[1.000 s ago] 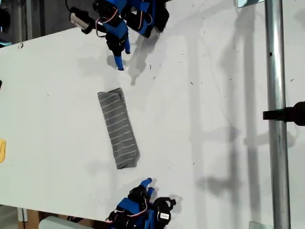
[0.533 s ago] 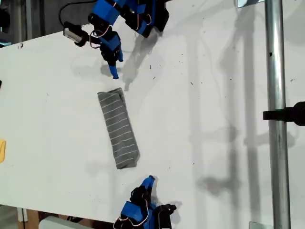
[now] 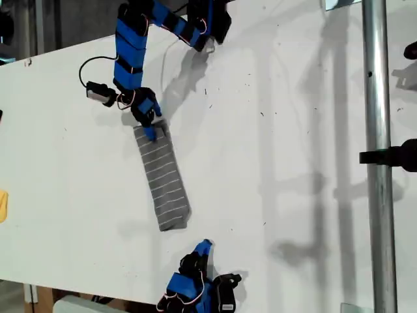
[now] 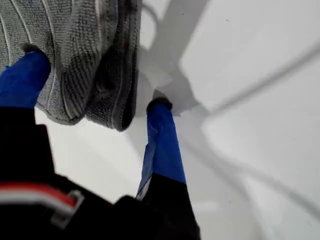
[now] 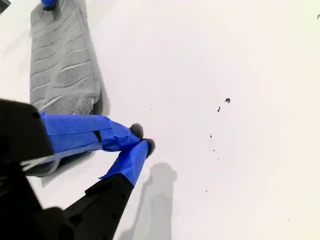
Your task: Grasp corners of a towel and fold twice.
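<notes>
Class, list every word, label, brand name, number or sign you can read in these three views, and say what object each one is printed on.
None: no readable text in any view.
The towel shows only thin white stripes, no label.
The table carries dark specks, not writing.
My first gripper and my second gripper show plain blue and black parts without lettering.
The yellow object at the exterior view's left edge is too cut off to tell.

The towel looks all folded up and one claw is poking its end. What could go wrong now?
My first claw is open over the towel's end, one fingertip on the cloth, the other on bare table. Closing might pinch only some of the stacked layers, so the fold could slip apart. My second claw is shut and off the cloth, so the other end is unheld and could drag.
</notes>
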Tool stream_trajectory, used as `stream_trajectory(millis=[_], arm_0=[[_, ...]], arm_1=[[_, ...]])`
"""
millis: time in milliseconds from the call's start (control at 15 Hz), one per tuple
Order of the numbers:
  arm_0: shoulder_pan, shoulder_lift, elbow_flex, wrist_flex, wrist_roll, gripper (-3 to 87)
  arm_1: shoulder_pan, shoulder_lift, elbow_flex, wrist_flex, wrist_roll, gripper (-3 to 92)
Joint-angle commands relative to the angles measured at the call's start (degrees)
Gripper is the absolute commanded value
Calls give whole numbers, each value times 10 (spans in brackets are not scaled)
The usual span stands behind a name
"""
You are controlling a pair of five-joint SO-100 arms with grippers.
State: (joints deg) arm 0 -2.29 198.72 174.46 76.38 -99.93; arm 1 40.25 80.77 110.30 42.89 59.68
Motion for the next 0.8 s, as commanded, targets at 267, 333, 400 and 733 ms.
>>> stream_trajectory(millis=[267, 333, 400, 733], arm_0=[[-12, 4, -4, 9, -1, -8], [-12, 4, -4, 9, 0, -7], [-12, 4, -4, 9, 0, -7], [-22, 4, -5, 8, 18, -7]], arm_1=[[-76, -163, -266, 55, -2, 11], [-75, -163, -264, 65, -2, -2], [-74, -154, -258, 91, -14, -2], [-91, 203, 16, 278, 12, -2]])
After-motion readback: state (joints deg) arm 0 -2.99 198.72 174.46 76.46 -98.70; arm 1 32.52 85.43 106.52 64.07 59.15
